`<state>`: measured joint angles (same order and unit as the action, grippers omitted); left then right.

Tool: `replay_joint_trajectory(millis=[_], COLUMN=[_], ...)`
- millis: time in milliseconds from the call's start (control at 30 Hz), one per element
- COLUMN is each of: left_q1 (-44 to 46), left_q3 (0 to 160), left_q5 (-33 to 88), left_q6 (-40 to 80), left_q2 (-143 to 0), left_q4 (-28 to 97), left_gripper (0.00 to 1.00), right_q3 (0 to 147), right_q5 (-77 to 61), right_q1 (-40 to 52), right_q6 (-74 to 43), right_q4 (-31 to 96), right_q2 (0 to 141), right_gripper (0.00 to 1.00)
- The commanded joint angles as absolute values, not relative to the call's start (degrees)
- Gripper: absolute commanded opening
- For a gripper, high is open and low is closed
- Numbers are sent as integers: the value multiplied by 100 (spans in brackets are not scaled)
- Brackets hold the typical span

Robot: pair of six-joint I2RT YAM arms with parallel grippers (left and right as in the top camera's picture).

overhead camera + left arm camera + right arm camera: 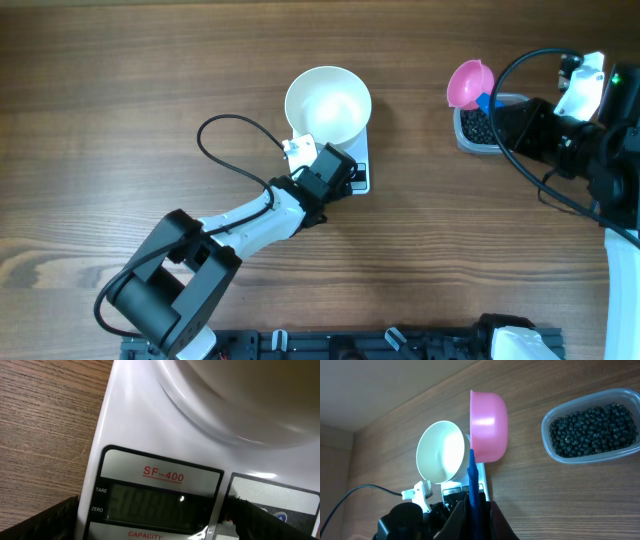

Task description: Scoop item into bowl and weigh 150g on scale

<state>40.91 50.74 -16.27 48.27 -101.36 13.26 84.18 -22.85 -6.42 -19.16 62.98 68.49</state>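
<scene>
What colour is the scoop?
The scoop is pink with a blue handle; best seen from the right wrist.

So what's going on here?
The right gripper holds a pink scoop by its blue handle, near the tub of black beans. The scoop looks empty. The white bowl sits empty on the scale, and the open left gripper hangs over the scale's display.

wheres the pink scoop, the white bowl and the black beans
pink scoop (489, 422), right wrist view, on the outside of its cup
white bowl (328, 104), overhead view, on its bare inner floor
black beans (594, 430), right wrist view, on the middle of the heap
</scene>
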Motion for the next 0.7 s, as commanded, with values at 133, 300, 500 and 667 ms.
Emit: replay_joint_trajectory(millis=[133,300,500,667], left_q1=[4209,4182,4088,4086], left_q3=[4982,4982,4982,4982], left_q5=[-840,-858,-845,-838], left_q6=[4668,4670,4689,4687], left_q2=[-10449,-10506,-10514,-10514], left_q4=[1441,1459,1505,1507], left_gripper=[100,100,100,100], right_q3=[8538,8538,8538,8538], right_q5=[-2215,-2132,-2132,-2130], right_q1=[-637,-637,-637,-637], right_q6=[-1800,-1802,-1802,-1800], right_q4=[6305,6307,6305,6305], right_q2=[6890,6890,6890,6890], right_gripper=[4,4,4,4])
